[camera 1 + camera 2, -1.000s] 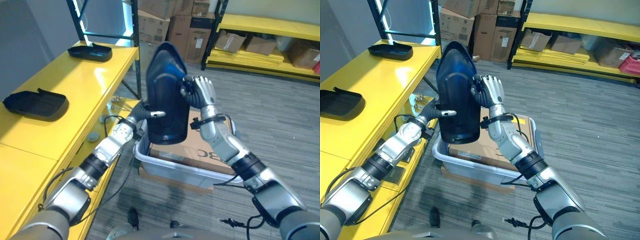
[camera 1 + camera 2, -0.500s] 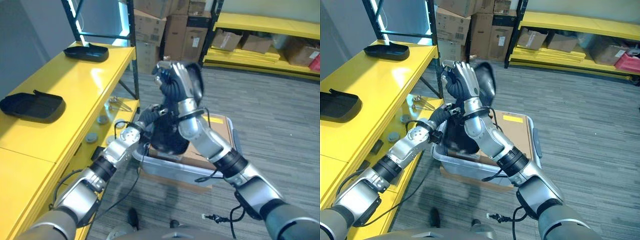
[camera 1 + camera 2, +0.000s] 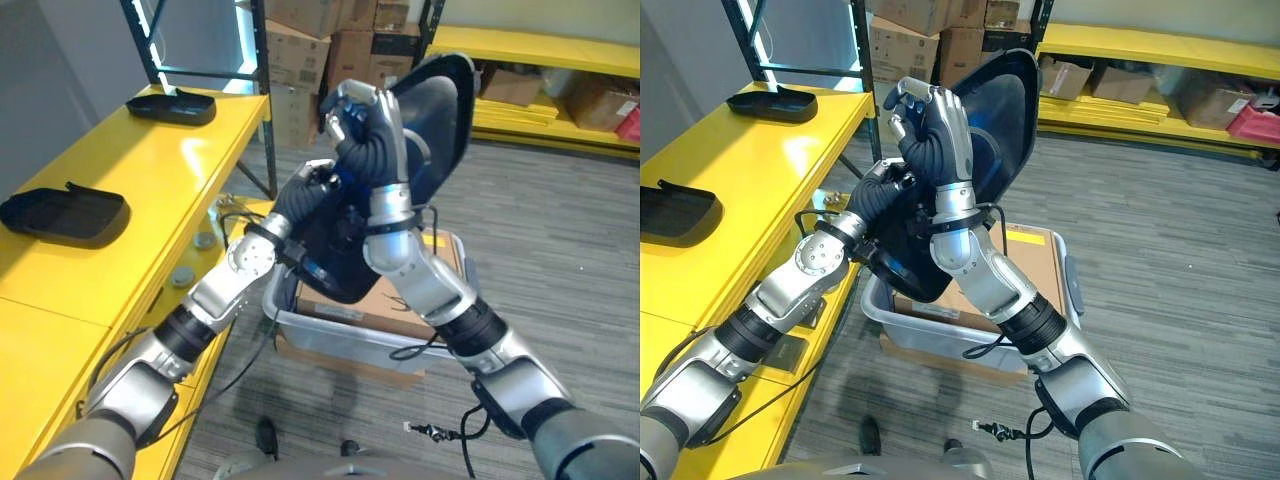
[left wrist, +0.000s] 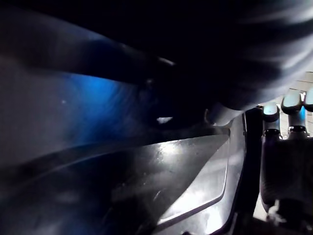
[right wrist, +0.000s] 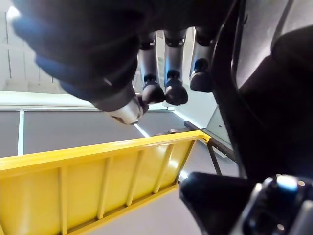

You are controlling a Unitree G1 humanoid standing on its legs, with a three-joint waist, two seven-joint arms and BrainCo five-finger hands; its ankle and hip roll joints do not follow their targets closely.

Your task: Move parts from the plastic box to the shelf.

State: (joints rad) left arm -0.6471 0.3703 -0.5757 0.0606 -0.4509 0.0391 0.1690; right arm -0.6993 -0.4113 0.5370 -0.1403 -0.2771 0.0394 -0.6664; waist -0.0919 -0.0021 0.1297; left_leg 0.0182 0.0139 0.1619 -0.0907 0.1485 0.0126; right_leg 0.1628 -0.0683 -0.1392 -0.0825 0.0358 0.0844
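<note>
- Glossy black plastic, the large curved part [image 3: 430,120] is held up in the air above the plastic box [image 3: 970,345], tilted so its top leans toward the far yellow racking [image 3: 540,60].
- The right hand [image 3: 935,125] is clamped on the part's upper left edge, fingers curled over the rim; in the right wrist view its dark-tipped fingers [image 5: 168,73] bend round the black edge, with yellow rails [image 5: 98,176] showing beyond.
- The left hand [image 3: 305,195] is lower down against the part's underside; its fingers are closed round the part's edge.
- The left wrist view gives only a very close, dark, shiny surface of the part [image 4: 146,161] with a blue glint, plus silver fingers [image 4: 283,112] at its edge; whose fingers these are is unclear.
- The clear-grey plastic box stands on the grey carpet [image 3: 560,250] just beside the yellow shelf [image 3: 160,170] and holds a brown cardboard piece [image 3: 990,300] with a yellow label [image 3: 1025,237]; its print is too small to read.
- Two other black parts lie on the shelf top, one nearer [image 3: 65,212] and one farther [image 3: 180,103], well apart.
- Cardboard cartons [image 3: 330,50] are stacked at the back; their printing cannot be made out.
</note>
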